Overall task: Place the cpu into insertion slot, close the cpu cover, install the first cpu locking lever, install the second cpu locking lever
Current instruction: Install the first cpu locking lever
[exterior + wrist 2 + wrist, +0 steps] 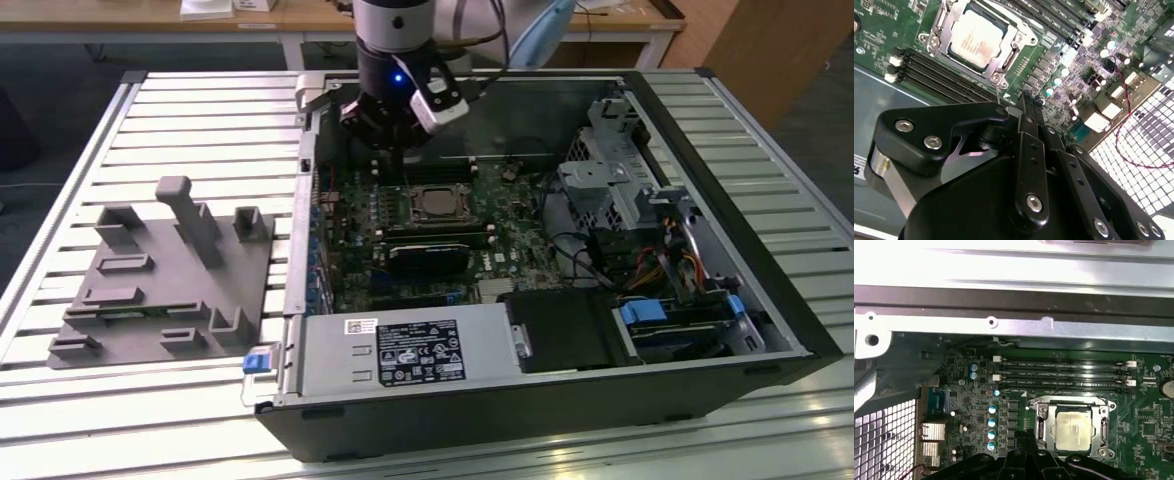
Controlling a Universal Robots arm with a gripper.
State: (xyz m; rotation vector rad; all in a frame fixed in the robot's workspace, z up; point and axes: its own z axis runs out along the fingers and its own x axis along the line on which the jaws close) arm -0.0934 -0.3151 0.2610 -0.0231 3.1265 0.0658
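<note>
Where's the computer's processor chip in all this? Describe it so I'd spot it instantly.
Inside the open black computer case, find the green motherboard. Next to its long dark memory slots lies the cpu, ringed by the silvery cpu cover. It is the board's one plain, pale metal square, flat and shiny.

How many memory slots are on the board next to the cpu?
4 memory slots, parallel and side by side, running between the cpu and the case wall in the first wrist view; none seems hidden.
</note>
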